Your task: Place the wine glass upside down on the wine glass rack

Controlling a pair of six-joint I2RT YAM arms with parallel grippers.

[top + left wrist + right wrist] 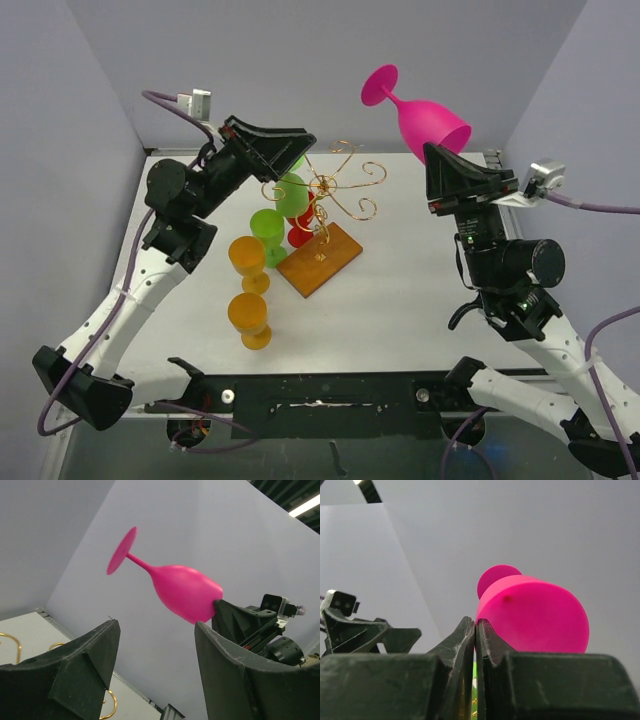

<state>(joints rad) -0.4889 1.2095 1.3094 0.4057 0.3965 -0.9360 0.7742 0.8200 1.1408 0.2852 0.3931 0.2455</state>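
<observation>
holds the pink wine glass [430, 122] aloft in the upper right of the top view, clear above the table and well apart from the wine glass rack [325, 195] at centre frame. grips it by one rim wall only, in the right gripper [436, 155], jaws nearly shut with just that thin wall between. leaves the left gripper [300, 148] above the rack, left of centre, jaws spread wide on nothing. looks light and stiff, opaque like moulded plastic, probably smooth enough to pivot in so slim a pinch; safer taken at the stem or low on the bowl. points foot to upper left, mouth to lower right; long axis slanted, foot high, not plumb.
</observation>
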